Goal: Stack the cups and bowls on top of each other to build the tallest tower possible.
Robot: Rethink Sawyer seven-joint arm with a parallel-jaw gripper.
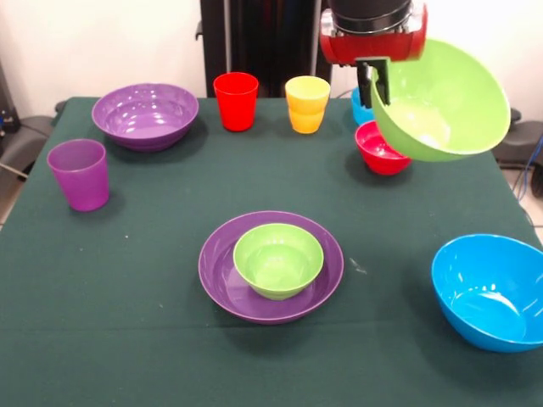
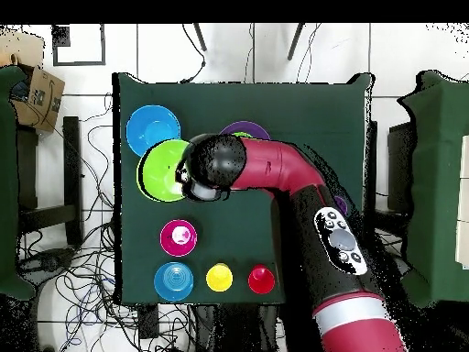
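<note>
Lime green bowl (image 1: 445, 102), the large one, hangs tilted in the air at the tabletop's (image 1: 153, 280) far right, above the table between the small red bowl (image 1: 380, 149) and the large blue one, its rim pinched by the claw (image 1: 378, 82), whose fingers are closed thin on the wall. Judging by this, the carry step is in hand: next the bowl wants moving across and lowering level onto the purple bowl (image 1: 222, 270) in the middle, which already holds the small green bowl (image 1: 278, 259). Set down tilted, it may slide off. Around stand the blue bowl (image 1: 490, 292), a second purple bowl (image 1: 145, 114), red cup (image 1: 236, 101), yellow-orange cup (image 1: 307, 103) and purple cup (image 1: 79, 174).
</note>
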